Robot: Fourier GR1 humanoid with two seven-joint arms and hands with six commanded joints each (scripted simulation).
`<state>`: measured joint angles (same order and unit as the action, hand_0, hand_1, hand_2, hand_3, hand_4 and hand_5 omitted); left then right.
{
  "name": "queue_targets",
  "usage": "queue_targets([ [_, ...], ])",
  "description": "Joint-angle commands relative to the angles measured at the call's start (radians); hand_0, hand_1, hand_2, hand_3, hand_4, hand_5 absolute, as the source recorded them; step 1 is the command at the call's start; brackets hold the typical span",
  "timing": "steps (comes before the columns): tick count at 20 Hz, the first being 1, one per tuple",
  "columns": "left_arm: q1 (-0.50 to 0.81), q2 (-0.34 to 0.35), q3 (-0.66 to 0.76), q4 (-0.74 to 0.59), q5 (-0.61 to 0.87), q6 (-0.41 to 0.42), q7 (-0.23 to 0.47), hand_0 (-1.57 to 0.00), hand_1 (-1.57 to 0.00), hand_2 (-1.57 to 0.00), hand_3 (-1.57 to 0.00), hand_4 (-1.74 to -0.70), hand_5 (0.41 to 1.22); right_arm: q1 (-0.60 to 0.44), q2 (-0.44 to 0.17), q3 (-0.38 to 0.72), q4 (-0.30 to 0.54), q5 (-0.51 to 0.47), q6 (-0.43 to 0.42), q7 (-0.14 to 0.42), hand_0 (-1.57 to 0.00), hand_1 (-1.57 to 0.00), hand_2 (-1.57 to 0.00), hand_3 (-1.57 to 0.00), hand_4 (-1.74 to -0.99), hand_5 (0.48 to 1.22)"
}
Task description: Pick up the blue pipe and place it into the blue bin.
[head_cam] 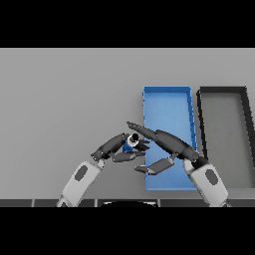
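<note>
Pipe transfer — blue pipe (131, 141) pinched in left hand (115, 145), just beside left rim of blue bin (167, 107).
Right hand (164, 144) loose, fingers straight, over bin & grasping nothing. Dark bin (223, 89) to right. Advice: pass pipe to right hand, let go with left once right grips it, then place in blue bin with right. Pipe mostly hidden by fingers; length, tilt unclear.

Counter (69, 99): plain grey. Bin (167, 107): blue, unpatterned. Second bin (224, 129): black rim, grey floor. Pipe (130, 142): blue, dark opening ringed white. Left hand (112, 147) and right hand (169, 142): dark grey fingers; arms white with grey patches.
</note>
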<state>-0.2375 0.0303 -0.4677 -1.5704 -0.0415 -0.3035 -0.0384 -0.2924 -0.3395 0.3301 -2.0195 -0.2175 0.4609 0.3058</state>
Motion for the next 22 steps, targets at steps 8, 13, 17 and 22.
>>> queue_targets([
  [8, 0.024, -0.02, 0.018, 0.01, 0.013, -0.074, -0.036, -1.57, -1.57, -1.57, -1.57, -1.46, 1.221, -0.17, 0.106, 0.056, 0.153, -0.007, 0.036, 0.061, -0.02, -0.11, -0.13, -0.05, -1.222, 0.517],
  [13, 0.012, -0.037, 0.041, 0.009, 0.003, -0.066, 0.041, -1.57, -1.57, -1.54, -1.21, -1.65, 1.221, -0.207, 0.131, 0.078, 0.181, 0.004, 0.041, 0.044, -0.97, -0.98, -0.99, -0.79, -1.496, 0.555],
  [17, 0.031, -0.046, 0.037, -0.009, -0.013, -0.08, 0.03, -1.57, -1.57, -1.56, -1.33, -1.7, 1.221, -0.176, 0.161, 0.077, 0.191, -0.023, 0.025, -0.019, -1.32, -1.33, -1.33, -1.23, -1.481, 0.869],
  [22, 0.034, -0.058, 0.047, 0.005, -0.038, -0.097, -0.009, -1.57, -1.57, -1.55, -1.42, -1.73, 1.221, -0.15, 0.17, 0.089, 0.17, 0.035, 0.044, -0.059, -1.49, -1.49, -1.49, -1.46, -1.485, 1.106],
])
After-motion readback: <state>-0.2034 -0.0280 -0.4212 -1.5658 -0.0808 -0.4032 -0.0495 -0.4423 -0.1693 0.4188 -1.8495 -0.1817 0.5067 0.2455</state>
